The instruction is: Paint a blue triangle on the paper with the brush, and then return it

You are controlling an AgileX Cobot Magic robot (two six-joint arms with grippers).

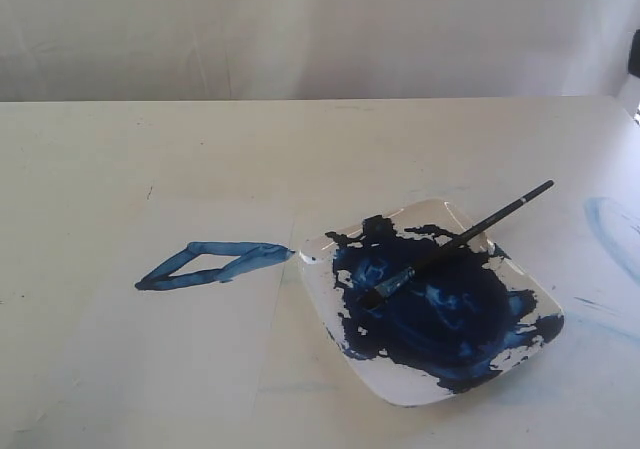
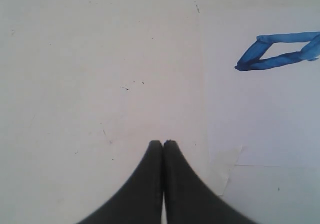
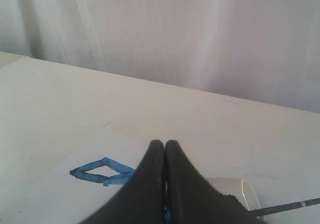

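Observation:
The blue triangle (image 1: 212,263) lies painted on the paper (image 1: 180,349) at the table's left-centre; it also shows in the left wrist view (image 2: 280,52) and the right wrist view (image 3: 102,172). The brush (image 1: 462,238) rests across the white plate (image 1: 400,387), its bristles in the dark-blue paint pool (image 1: 440,314); its handle end shows in the right wrist view (image 3: 287,207). My left gripper (image 2: 163,143) is shut and empty over bare table beside the paper (image 2: 265,114). My right gripper (image 3: 164,143) is shut and empty, high above the table. Only a sliver of the right gripper appears in the exterior view.
A faint pale-blue curved smear (image 1: 610,231) marks the table at the right. A pale curtain (image 1: 320,29) hangs behind the table's far edge. A piece of tape (image 2: 225,166) holds a corner of the paper.

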